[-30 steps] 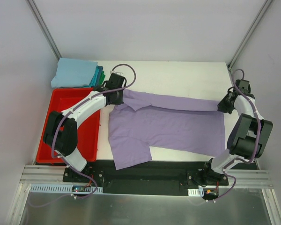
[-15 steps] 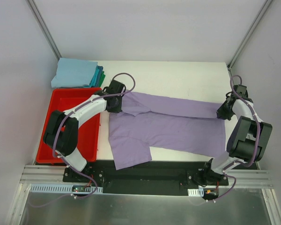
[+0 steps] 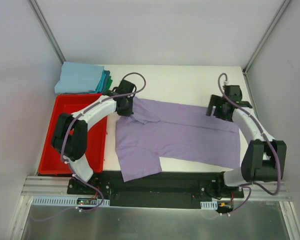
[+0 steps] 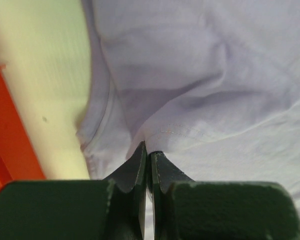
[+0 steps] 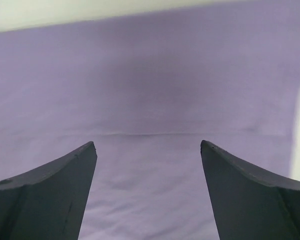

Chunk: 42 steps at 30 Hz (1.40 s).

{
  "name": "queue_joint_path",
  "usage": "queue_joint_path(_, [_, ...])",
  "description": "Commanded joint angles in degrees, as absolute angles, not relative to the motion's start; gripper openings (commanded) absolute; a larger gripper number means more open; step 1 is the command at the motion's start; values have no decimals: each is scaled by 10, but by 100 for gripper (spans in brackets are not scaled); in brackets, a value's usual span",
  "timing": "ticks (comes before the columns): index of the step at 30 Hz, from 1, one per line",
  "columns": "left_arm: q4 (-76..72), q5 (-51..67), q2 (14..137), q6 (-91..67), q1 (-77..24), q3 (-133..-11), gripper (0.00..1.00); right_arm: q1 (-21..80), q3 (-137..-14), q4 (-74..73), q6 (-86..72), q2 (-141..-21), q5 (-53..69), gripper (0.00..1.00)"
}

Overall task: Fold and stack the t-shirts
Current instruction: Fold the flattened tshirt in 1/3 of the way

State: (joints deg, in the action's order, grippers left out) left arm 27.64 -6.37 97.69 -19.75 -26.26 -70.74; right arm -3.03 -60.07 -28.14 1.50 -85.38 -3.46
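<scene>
Lavender t-shirt (image 3: 180, 135): far edge folded over.
Left pincer (image 4: 147, 152): clenched on its far-left corner, anchoring the fold.
Right pincer (image 5: 147, 145): released, above far-right part.

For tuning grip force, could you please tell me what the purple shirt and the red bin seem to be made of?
The purple shirt looks like soft, matte cloth, possibly cotton: it wrinkles and bunches where the left gripper pinches it. The red bin looks like rigid plastic, smooth and evenly coloured, with straight walls and a crisp rim.
</scene>
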Motion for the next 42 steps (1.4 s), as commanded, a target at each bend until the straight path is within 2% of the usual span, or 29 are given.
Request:
queue_joint_path(1, [278,-13,1016,-194,-244,-780,0,106,-571,-186,55,-772,60,87])
queue_joint_path(6, [281,40,1073,-185,-220,-843,0,276,-569,-56,31,-829,150,82])
queue_joint_path(9, [281,68,1106,-183,-207,-868,0,368,-624,-13,20,-914,155,77])
queue_joint_path(13, [282,87,1129,-184,-194,-879,0,426,-713,12,1,-1036,176,68])
queue_joint_path(17, [282,92,1141,-184,-191,-881,0,451,-783,19,-29,-1113,158,59])
queue_joint_path(23, [282,99,1144,-190,-183,-874,0,458,-830,-23,-32,-1167,77,54])
queue_joint_path(37, [282,106,1151,-191,-178,-875,0,475,-859,-77,-4,-1207,13,51])
queue_joint_path(40, [283,107,1152,-191,-176,-874,0,481,-878,-97,-4,-1224,-33,50])
queue_joint_path(42, [282,110,1151,-191,-176,-874,0,483,-882,-104,-4,-1231,-51,45])
